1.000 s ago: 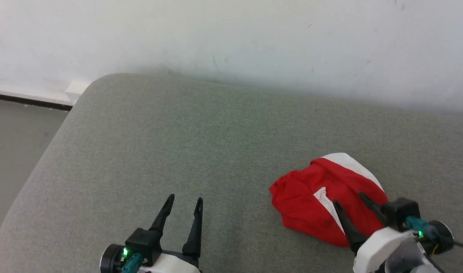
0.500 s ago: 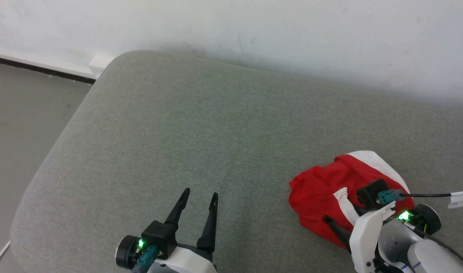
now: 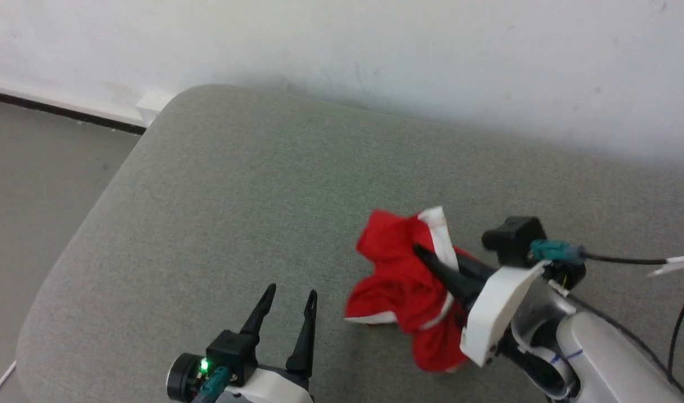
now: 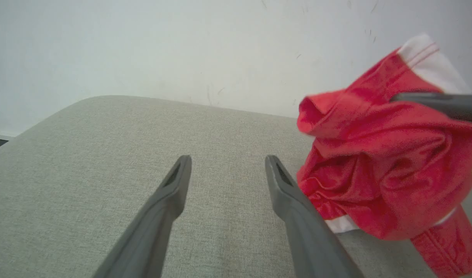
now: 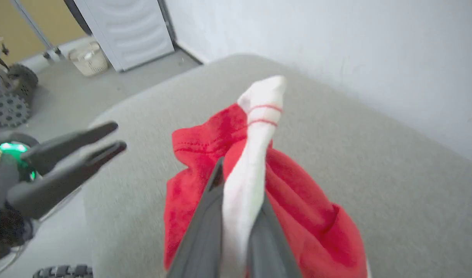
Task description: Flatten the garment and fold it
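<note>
Right gripper (image 3: 436, 260): jaws pinching the white stripe of the garment (image 3: 392, 280), which I hold bunched over the grey cushion (image 3: 235, 196). Left gripper (image 3: 289, 296): jaws spread, idle. I judge flattening and folding both pending, 0 of 2 done.

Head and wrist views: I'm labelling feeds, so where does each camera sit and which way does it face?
Head view: on the robot's head, looking down at the grey cushion; left gripper open, right gripper shut on the garment.
Left wrist view: on the left wrist, facing along its own fingers toward the wall.
Right wrist view: on the right wrist, facing along its fingers clamping the white stripe.
Shared: all three show the garment.
</note>
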